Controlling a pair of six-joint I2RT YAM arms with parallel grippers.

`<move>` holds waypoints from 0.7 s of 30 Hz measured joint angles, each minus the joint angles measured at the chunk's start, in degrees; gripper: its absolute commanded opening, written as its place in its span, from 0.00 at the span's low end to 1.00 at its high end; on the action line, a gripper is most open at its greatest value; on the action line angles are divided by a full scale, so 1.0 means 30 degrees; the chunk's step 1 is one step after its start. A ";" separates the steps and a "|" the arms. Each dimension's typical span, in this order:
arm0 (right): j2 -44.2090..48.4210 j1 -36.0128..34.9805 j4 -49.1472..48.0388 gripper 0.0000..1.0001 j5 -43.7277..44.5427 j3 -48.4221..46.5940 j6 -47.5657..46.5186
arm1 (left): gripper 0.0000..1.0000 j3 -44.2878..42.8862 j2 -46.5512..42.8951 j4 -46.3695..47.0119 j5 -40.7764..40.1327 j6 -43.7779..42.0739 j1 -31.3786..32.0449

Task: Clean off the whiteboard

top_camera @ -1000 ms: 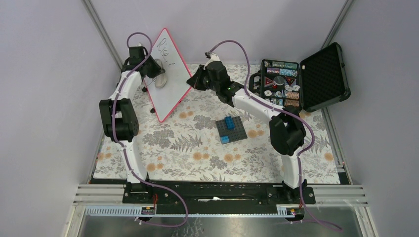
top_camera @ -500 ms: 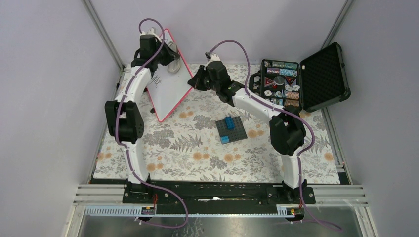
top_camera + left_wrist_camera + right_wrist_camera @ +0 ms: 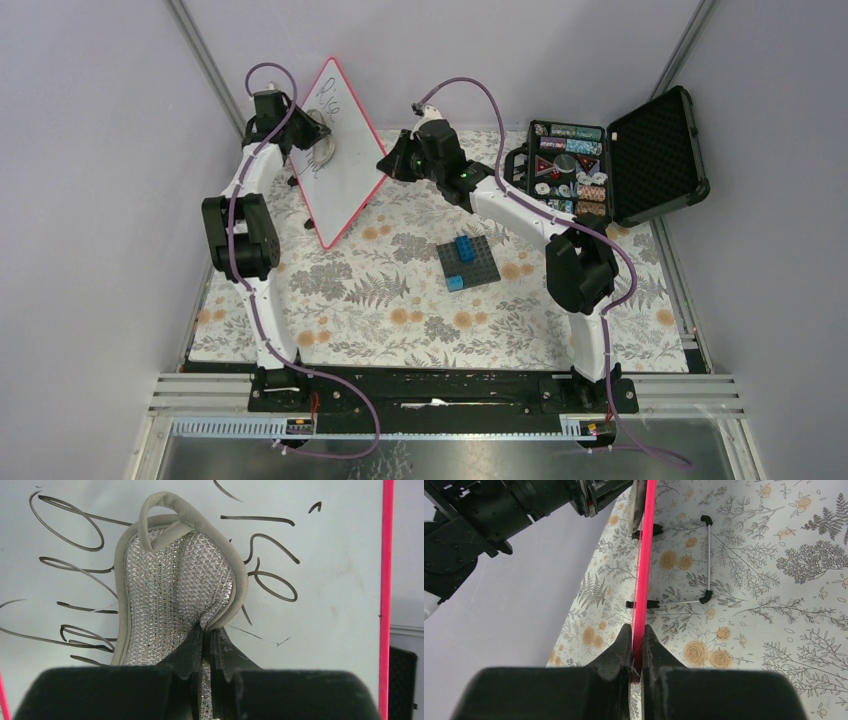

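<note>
The whiteboard point(image 3: 345, 165) with a red-pink frame stands tilted at the back left of the table, with black handwriting on its upper part. My left gripper point(image 3: 318, 135) is shut on a silvery mesh scrub pad point(image 3: 172, 585) and presses it flat on the written face of the whiteboard point(image 3: 325, 580). My right gripper point(image 3: 385, 163) is shut on the board's right edge; in the right wrist view the pink frame point(image 3: 643, 580) runs edge-on between the fingertips of this gripper point(image 3: 638, 635).
A dark brick baseplate point(image 3: 470, 263) with blue bricks lies mid-table. An open black foam-lined case point(image 3: 655, 155) with small parts stands at the back right. A wire stand point(image 3: 704, 560) props the board from behind on the floral mat point(image 3: 400, 300).
My left gripper swept with the pad up to the board's top edge, then back down and left to the written part. The right gripper kept its hold on the board's edge.
</note>
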State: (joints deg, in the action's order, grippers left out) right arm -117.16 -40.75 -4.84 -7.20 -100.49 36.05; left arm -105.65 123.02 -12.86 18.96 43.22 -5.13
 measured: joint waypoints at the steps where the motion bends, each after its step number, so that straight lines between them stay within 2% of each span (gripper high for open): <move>1: 0.0000 0.0000 0.0051 0.00 0.0000 -0.0007 -0.0015 | 0.00 -0.0087 0.0000 -0.0080 -0.0204 -0.0146 0.0124; 7: 0.0000 0.0000 0.0393 0.00 0.0080 -0.0007 -0.0007 | 0.00 -0.1566 0.0000 -0.0670 -0.1596 -0.1093 0.1377; 12: 0.0000 0.0000 0.0452 0.00 0.0080 -0.0007 0.0000 | 0.00 -0.2346 0.0015 0.0772 -0.1829 -0.0707 0.2317; 21: 0.0000 0.0007 0.0576 0.00 0.0240 -0.0007 0.0000 | 0.00 -0.2353 0.1086 0.3155 -0.0707 0.1304 0.1712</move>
State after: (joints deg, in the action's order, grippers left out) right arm -117.16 -40.73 -3.11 -6.48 -100.51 36.05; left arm -112.71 126.28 -3.40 16.84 47.13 0.01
